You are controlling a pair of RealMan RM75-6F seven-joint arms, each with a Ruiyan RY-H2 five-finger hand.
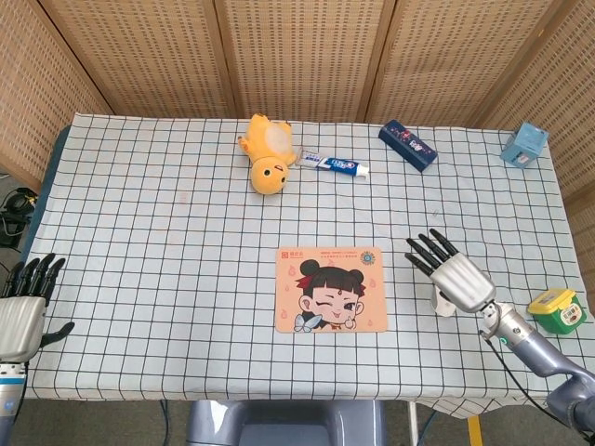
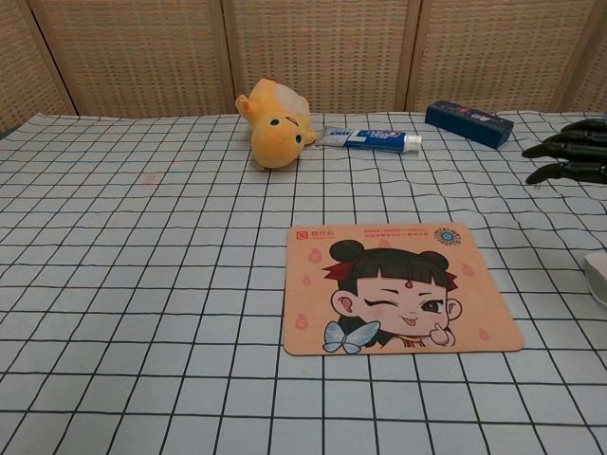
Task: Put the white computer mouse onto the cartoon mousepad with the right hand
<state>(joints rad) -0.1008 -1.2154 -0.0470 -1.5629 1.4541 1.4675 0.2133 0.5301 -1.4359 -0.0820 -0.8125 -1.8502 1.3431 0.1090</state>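
Note:
The cartoon mousepad (image 1: 330, 289) (image 2: 401, 287) lies flat near the table's front middle, nothing on it. The white computer mouse (image 1: 445, 304) sits on the cloth to its right, mostly covered by my right hand (image 1: 454, 274); in the chest view only the mouse's edge (image 2: 598, 273) shows at the right border. The right hand hovers over the mouse, fingers spread and pointing up-left; its dark fingertips (image 2: 567, 152) show in the chest view. Whether it touches the mouse I cannot tell. My left hand (image 1: 20, 311) hovers open over the table's front left corner.
A yellow plush toy (image 1: 265, 154), a toothpaste tube (image 1: 335, 164) and a dark blue box (image 1: 407, 146) lie along the back. A light blue box (image 1: 524, 145) stands at the back right. A yellow-lidded jar (image 1: 558, 309) sits right of the right hand.

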